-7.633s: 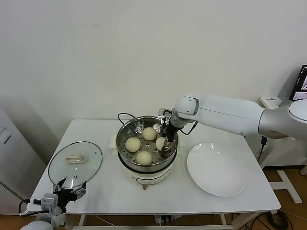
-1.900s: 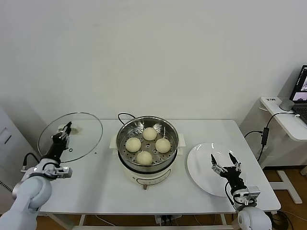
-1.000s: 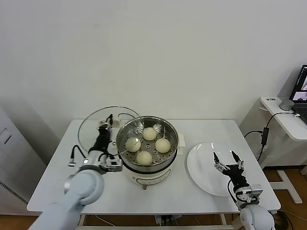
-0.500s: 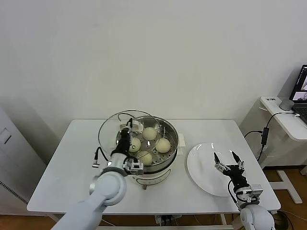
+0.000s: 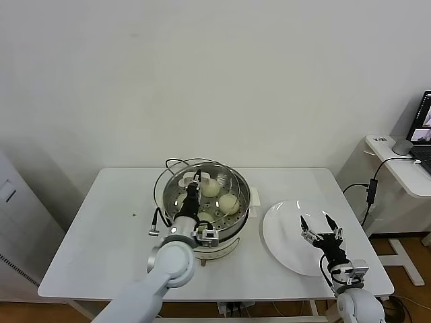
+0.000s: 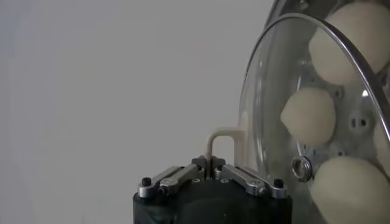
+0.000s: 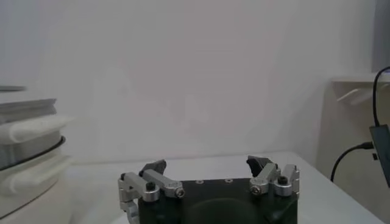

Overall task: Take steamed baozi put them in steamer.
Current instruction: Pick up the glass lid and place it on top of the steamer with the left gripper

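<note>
The table (image 5: 101,222) carries the steamer (image 5: 215,232), a shiny perforated steel basket on a white electric pot base, with the flat white plate (image 5: 283,242) just beside it on the robot's right. All the steamed baozi (image 5: 229,202) that show sit inside the steamer basket on its perforated floor; the plate holds none, so the loading of buns looks finished and the step in hand, as I judge it, is covering the pot.

The left gripper (image 6: 211,165) has its jaws shut on the white handle (image 6: 220,141) of the round glass lid (image 5: 176,176), and carries that lid tilted over the steamer, its rim above the basket's left side and the buns visible through the glass in the left wrist view. The lid does not yet lie flat on the rim. The next move calls for levelling the lid, centring it over the basket and lowering it until its edge seats all round, then letting go of the handle; a tilted descent could catch the rim or press on a bun.

The right gripper (image 5: 321,228) waits over the empty plate, near the table's front right, with its jaws spread wide and nothing between them.
</note>
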Action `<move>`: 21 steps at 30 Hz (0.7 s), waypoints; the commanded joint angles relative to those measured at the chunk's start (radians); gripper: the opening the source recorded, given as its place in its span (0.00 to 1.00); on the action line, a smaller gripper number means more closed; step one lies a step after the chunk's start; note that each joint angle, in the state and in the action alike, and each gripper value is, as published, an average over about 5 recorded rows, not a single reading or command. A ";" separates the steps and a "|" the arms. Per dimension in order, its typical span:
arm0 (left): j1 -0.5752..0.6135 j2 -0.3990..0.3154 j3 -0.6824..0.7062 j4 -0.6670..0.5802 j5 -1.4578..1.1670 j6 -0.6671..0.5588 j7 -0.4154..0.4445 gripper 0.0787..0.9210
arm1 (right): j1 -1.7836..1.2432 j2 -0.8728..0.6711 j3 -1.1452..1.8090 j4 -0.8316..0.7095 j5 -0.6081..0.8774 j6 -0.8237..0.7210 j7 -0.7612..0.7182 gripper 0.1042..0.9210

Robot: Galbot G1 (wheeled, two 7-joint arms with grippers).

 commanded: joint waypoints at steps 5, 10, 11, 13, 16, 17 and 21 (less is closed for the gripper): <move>-0.006 -0.046 0.021 0.031 0.020 0.004 -0.001 0.03 | -0.001 0.003 0.003 -0.012 -0.002 0.004 -0.002 0.88; 0.002 -0.052 0.023 0.034 0.022 0.003 -0.002 0.03 | 0.000 0.003 0.004 -0.014 -0.002 0.004 -0.003 0.88; 0.003 -0.052 0.023 0.034 0.022 0.003 -0.003 0.03 | 0.000 0.003 0.004 -0.014 -0.002 0.004 -0.003 0.88; 0.004 -0.054 0.023 0.034 0.022 0.003 -0.003 0.03 | 0.000 0.003 0.005 -0.015 -0.002 0.004 -0.003 0.88; 0.003 -0.056 0.022 0.035 0.023 0.002 -0.003 0.03 | -0.001 0.003 0.006 -0.018 -0.002 0.005 -0.004 0.88; 0.003 -0.057 0.023 0.036 0.023 0.002 -0.003 0.03 | -0.002 0.004 0.006 -0.018 -0.002 0.005 -0.004 0.88; 0.007 -0.059 0.024 0.038 0.025 0.000 -0.003 0.03 | -0.004 0.004 0.008 -0.022 -0.003 0.006 -0.006 0.88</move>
